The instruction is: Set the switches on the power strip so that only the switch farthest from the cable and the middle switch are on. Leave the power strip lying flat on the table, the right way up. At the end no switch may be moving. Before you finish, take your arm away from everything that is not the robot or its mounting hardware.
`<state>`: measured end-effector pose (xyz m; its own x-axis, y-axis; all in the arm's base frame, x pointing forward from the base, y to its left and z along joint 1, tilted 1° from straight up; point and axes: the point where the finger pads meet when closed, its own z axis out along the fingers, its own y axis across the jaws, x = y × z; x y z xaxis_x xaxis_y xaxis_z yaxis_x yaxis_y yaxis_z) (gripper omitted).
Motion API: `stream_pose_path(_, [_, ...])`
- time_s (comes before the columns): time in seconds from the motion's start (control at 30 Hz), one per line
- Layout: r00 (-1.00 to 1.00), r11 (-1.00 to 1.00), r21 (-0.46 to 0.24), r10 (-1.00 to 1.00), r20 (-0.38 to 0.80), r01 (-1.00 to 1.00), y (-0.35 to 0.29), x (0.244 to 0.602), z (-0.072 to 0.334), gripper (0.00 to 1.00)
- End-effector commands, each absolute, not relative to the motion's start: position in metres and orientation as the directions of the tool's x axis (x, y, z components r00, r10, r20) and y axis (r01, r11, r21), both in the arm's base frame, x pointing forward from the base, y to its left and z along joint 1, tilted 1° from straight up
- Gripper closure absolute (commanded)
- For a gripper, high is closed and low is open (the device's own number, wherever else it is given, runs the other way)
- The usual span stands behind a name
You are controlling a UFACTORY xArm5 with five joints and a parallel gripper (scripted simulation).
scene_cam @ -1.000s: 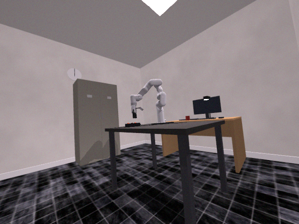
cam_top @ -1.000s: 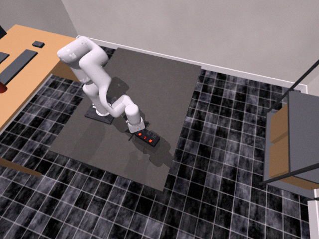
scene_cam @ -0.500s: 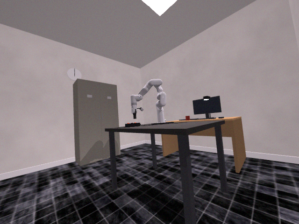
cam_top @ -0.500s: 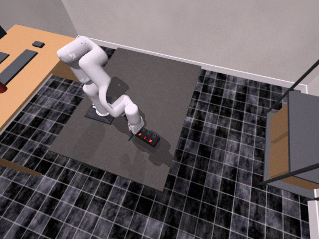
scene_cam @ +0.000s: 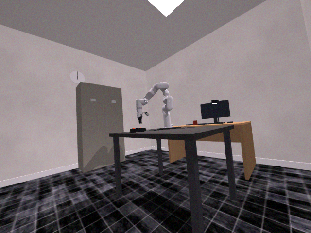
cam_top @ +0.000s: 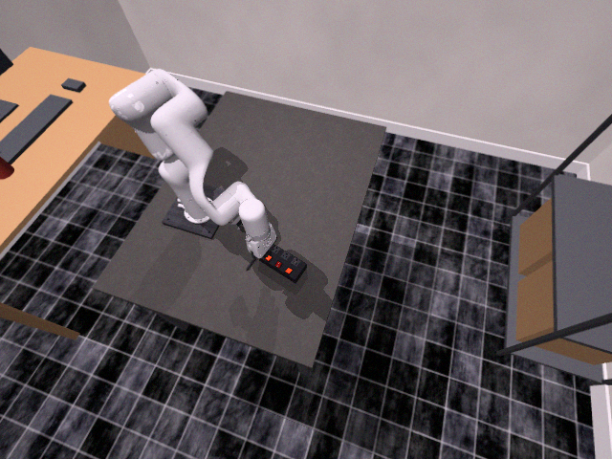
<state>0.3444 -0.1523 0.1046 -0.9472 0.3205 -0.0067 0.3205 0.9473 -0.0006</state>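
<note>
A black power strip (cam_top: pixel 283 264) lies flat on the dark table, near its right front part. Three red switches glow along it, at its left end (cam_top: pixel 268 257), its middle (cam_top: pixel 278 264) and its right end (cam_top: pixel 288 271). A short dark cable stub (cam_top: pixel 250 265) leaves its left end. My gripper (cam_top: pixel 256 252) is shut and empty, pointing down over the cable end of the strip. In the side view the gripper (scene_cam: pixel 140 121) hangs a short way above the strip (scene_cam: pixel 137 129), not touching it.
My arm's base (cam_top: pixel 191 220) stands on the table left of the strip. An orange desk (cam_top: pixel 44 123) with a keyboard stands at the left. A grey cabinet (cam_top: pixel 558 267) stands at the right. The table's right edge is close to the strip.
</note>
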Motion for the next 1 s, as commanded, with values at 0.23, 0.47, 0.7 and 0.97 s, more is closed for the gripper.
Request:
stream_pose_path(0.23, [-0.947,0.947,-0.001,0.320,-0.010,0.320,-0.153,0.345,0.106,1.00])
stream_pose_path(0.47, [-0.947,0.947,-0.001,0.320,-0.010,0.320,-0.153,0.345,0.104,1.00])
stream_pose_path(0.7, [-0.947,0.947,-0.001,0.320,-0.010,0.320,-0.153,0.345,0.099,1.00])
stream_pose_path(0.97, [-0.947,0.947,-0.001,0.320,-0.010,0.320,-0.153,0.345,0.092,1.00])
